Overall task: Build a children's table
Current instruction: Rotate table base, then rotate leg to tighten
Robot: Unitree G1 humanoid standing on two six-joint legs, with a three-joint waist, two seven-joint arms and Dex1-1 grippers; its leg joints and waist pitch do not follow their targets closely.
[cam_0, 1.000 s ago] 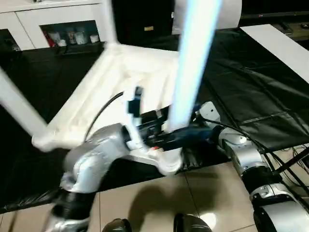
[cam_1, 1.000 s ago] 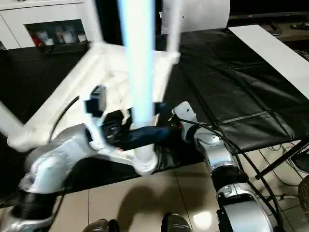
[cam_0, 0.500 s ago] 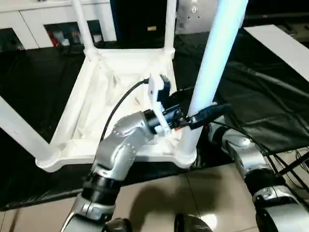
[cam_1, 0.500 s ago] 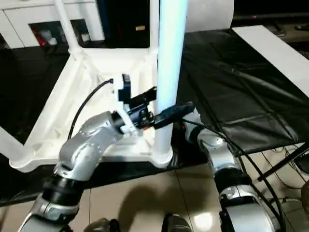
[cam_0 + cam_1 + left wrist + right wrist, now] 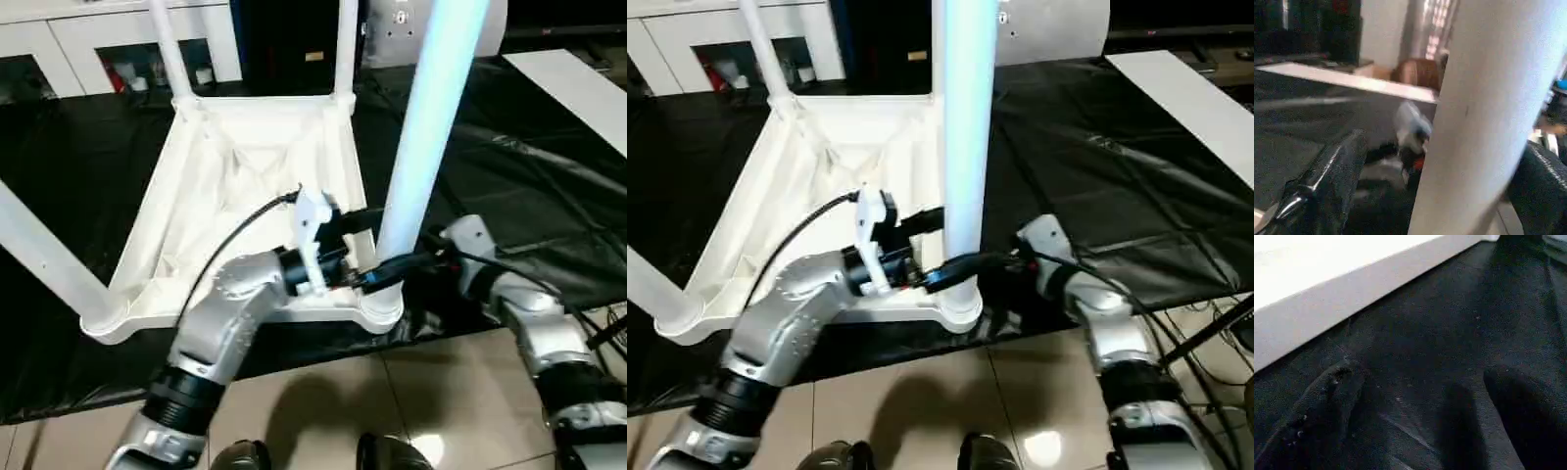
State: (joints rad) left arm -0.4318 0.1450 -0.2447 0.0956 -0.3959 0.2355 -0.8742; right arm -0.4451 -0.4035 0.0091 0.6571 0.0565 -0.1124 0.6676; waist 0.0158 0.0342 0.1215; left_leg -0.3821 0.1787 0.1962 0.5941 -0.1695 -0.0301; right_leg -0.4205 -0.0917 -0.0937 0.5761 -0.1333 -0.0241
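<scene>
The children's table [image 5: 245, 176] lies upside down on the black-covered worktable, white ribbed underside up, with its legs standing in the corner sockets. The near right leg [image 5: 426, 137] rises close in front of me. My left gripper [image 5: 392, 267] reaches around this leg just above its socket [image 5: 380, 308]. In the left wrist view the leg [image 5: 1488, 122] stands between the wide-open fingers [image 5: 1327, 171], with a gap on one side. My right gripper [image 5: 1420, 377] hovers open over the black cloth beside the table's white edge [image 5: 1312, 293], holding nothing. The right forearm [image 5: 519, 304] comes in from the right.
The worktable's near edge [image 5: 294, 352] drops to a tiled floor [image 5: 323, 411]. A white board [image 5: 573, 88] lies at the far right of the black cover. White cabinets [image 5: 98, 39] stand behind. Cables [image 5: 598, 333] hang at the right.
The whole view has shifted and steadied. My left gripper has come lower on the near right leg, towards its socket. The right forearm has moved to the right, no nearer the leg.
</scene>
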